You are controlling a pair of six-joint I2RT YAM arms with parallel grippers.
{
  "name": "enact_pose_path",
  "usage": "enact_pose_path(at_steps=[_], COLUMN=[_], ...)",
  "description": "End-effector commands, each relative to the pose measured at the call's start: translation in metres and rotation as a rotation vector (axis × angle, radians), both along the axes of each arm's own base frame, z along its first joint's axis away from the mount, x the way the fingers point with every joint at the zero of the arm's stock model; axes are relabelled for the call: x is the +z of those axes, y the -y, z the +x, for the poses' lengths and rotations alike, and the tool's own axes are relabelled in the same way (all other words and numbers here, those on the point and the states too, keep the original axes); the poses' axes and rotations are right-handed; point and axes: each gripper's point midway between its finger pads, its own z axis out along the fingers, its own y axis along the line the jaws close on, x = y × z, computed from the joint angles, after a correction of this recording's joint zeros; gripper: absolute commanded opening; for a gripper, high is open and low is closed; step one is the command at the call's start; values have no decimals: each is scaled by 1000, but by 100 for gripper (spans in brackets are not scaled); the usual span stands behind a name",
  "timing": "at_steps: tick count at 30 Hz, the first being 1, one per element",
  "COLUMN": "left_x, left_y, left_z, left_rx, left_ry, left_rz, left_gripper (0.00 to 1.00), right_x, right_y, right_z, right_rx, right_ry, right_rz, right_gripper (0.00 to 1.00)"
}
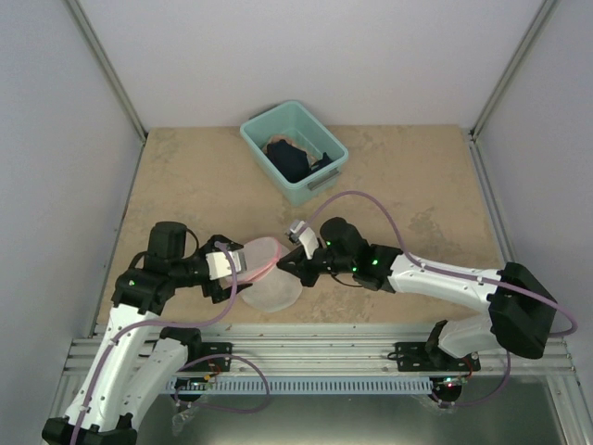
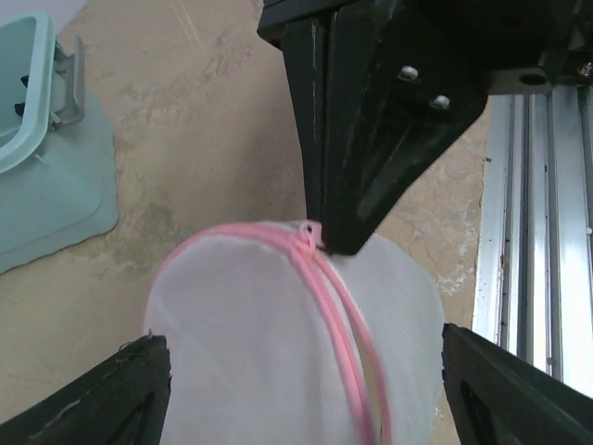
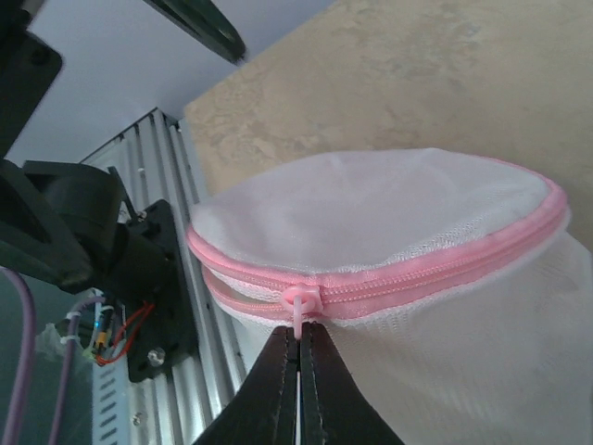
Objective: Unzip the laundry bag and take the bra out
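The white mesh laundry bag with a pink zipper band stands tilted near the table's front edge, between both grippers. My left gripper has its jaws wide around the bag, with both fingers touching its sides. My right gripper is shut on the pink zipper pull, with its fingertips pinched just under the slider. The band is split into two strands behind the slider and still closed ahead of it. The right fingers meet the slider in the left wrist view. The bra does not show.
A teal plastic bin holding dark clothing stands at the back middle of the table; its corner shows in the left wrist view. The metal rail of the table's near edge runs just in front of the bag.
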Motion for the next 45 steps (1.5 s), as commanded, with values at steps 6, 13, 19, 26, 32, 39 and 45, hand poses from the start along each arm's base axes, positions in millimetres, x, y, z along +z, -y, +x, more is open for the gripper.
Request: enact_pose_path(at_steps=[6, 13, 19, 26, 32, 39, 45], left_x=[-14, -25, -31, -36, -38, -36, -32], left_y=[7, 2, 0, -7, -12, -17, -20], left_z=[-8, -2, 2, 4, 8, 15, 34], left_rx=[-6, -8, -9, -42, -58, -42, 58], left_ry=[-99, -42, -14, 111, 180, 244, 261], left_rz=[-32, 22, 46, 119, 177, 217, 190], left_gripper=[55, 21, 0, 0, 0, 0, 0], right_x=[28, 30, 29, 9, -15, -27, -31], right_y=[-38, -34, -26, 4, 37, 74, 76], right_z=[-3, -3, 0, 27, 55, 82, 73], right_rx=[22, 25, 11, -88, -161, -241, -212], right_ry=[49, 75, 108, 124, 103, 79, 58], right_rz=[75, 68, 46, -18, -73, -97, -97], right_gripper=[0, 1, 0, 0, 0, 0, 0])
